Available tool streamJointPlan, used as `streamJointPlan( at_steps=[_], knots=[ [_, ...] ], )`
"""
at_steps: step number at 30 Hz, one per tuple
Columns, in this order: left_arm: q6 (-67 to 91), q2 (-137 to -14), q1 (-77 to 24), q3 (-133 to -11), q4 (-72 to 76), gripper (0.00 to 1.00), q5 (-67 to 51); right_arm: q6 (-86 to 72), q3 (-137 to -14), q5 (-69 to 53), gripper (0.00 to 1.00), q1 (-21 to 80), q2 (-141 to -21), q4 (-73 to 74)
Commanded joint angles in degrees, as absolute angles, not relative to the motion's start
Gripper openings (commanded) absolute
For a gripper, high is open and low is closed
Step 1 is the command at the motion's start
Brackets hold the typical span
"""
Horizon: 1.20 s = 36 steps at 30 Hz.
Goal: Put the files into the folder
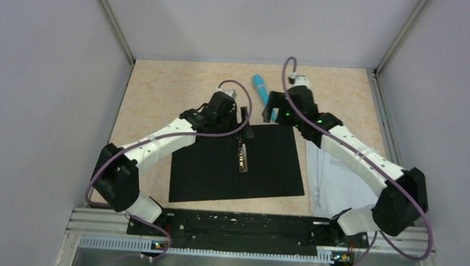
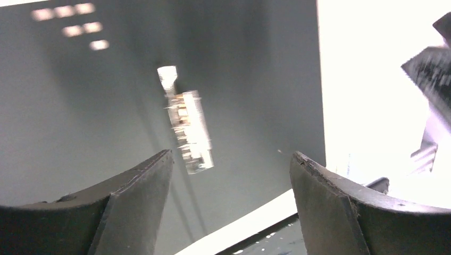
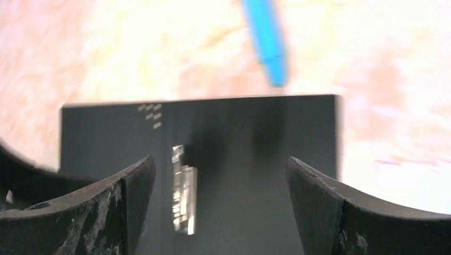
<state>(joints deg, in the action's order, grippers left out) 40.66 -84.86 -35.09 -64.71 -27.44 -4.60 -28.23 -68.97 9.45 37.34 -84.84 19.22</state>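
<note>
The folder (image 1: 237,164) lies open and flat on the table, black inside up, with its metal spine clip (image 1: 243,157) in the middle. The files (image 1: 335,183) are a white stack just right of it, partly under my right arm. My left gripper (image 1: 243,116) hovers over the folder's far edge, open and empty; its view shows the black inside (image 2: 95,117) and clip (image 2: 189,127) between the jaws (image 2: 231,159). My right gripper (image 1: 271,108) is open and empty beyond the folder's far edge; its view shows the folder (image 3: 255,143) and clip (image 3: 183,191) between the jaws (image 3: 220,164).
A blue pen-like stick (image 1: 261,88) lies on the beige table beyond the folder, close to my right gripper, and shows in the right wrist view (image 3: 266,37). Grey walls close in the table on the left, back and right. The two grippers are near each other.
</note>
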Motion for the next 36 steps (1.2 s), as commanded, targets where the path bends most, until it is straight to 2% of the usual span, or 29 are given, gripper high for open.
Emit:
streamJointPlan(
  at_steps=[1,7,13,26,36],
  knots=[
    [42.0,-91.3,-43.8,-72.9,-22.3,0.85,-2.0,-33.4,-60.7,16.8,0.91,28.2,-74.6,26.1],
    [41.5,-103.0,-53.3,-83.3,-20.9,0.87,-3.0,-35.4,-53.5,19.4,0.95,12.0,-63.7,30.6],
    [41.7,-114.8,-58.7,-91.2,-19.5,0.88,-9.5,-36.2,-50.9,20.8,0.99,-3.0,-58.4,34.8],
    [43.6,-126.4,-63.2,-98.4,-17.9,0.88,-16.1,-33.8,-37.5,6.8,0.99,-33.2,-57.3,27.2],
    [44.5,-129.6,-64.6,-100.3,-17.3,0.89,-18.6,-33.2,-30.0,-0.5,0.99,-47.1,-59.0,21.9]
  ],
)
